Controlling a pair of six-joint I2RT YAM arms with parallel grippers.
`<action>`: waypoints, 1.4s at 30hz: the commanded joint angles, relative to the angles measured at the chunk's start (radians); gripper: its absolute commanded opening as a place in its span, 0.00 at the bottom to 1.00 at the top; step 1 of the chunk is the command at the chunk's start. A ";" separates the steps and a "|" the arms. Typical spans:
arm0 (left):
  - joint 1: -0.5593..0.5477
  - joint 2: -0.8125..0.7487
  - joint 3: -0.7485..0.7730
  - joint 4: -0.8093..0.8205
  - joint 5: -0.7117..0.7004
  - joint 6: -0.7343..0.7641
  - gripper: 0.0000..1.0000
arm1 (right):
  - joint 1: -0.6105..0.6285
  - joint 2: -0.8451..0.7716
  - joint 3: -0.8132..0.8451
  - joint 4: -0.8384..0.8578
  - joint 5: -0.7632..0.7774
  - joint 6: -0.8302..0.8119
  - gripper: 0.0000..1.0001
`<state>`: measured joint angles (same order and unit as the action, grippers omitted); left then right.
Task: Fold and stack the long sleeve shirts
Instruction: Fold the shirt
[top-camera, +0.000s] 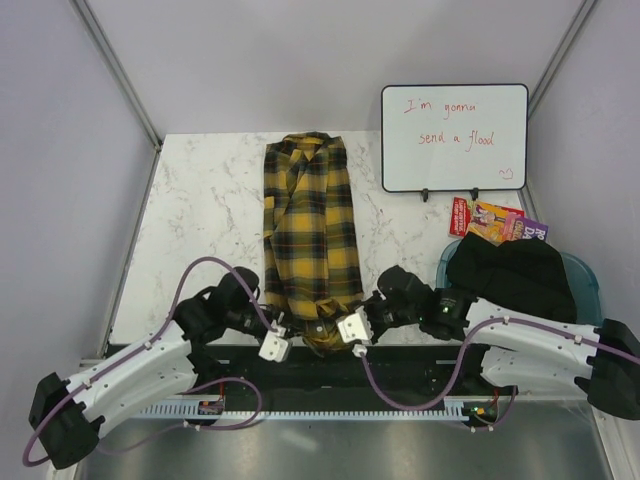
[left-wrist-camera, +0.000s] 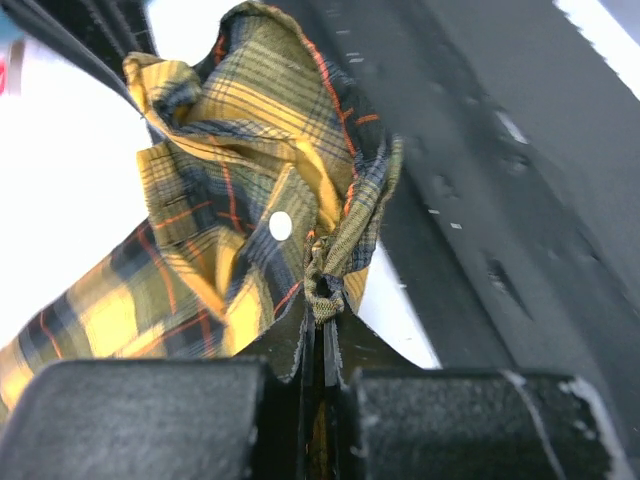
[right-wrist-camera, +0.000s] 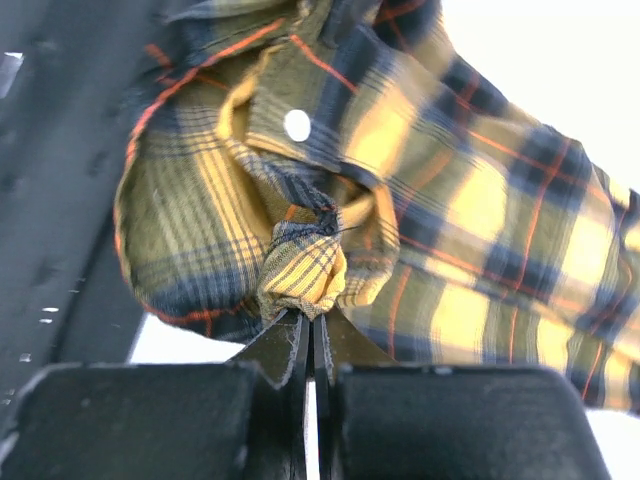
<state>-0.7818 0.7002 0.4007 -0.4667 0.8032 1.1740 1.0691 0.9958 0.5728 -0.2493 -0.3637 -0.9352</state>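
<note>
A yellow-and-black plaid long sleeve shirt (top-camera: 310, 230) lies folded into a long strip down the middle of the table, its near end hanging at the table's front edge. My left gripper (top-camera: 283, 332) pinches the near left corner of the shirt (left-wrist-camera: 250, 200), shut on a bunched bit of hem. My right gripper (top-camera: 345, 330) is shut on the near right corner of the shirt (right-wrist-camera: 400, 170), fabric puckered at its fingertips. A white button shows in each wrist view.
A whiteboard (top-camera: 454, 138) with red writing stands at the back right. In front of it lies a colourful packet (top-camera: 495, 222). A blue basket (top-camera: 588, 275) holding dark clothing (top-camera: 510, 275) sits at the right, beside my right arm. The black front rail (top-camera: 330, 375) runs below the table edge.
</note>
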 joint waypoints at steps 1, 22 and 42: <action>0.077 0.068 0.099 0.083 0.033 -0.154 0.02 | -0.109 0.056 0.107 -0.022 -0.058 0.039 0.00; 0.492 0.560 0.397 0.237 0.198 -0.119 0.02 | -0.466 0.503 0.531 -0.048 -0.202 -0.143 0.00; 0.587 0.923 0.644 0.319 0.222 0.001 0.02 | -0.564 0.845 0.811 -0.030 -0.205 -0.171 0.00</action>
<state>-0.2054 1.5822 0.9966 -0.2081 0.9874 1.1095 0.5137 1.7927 1.3228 -0.3061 -0.5426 -1.0832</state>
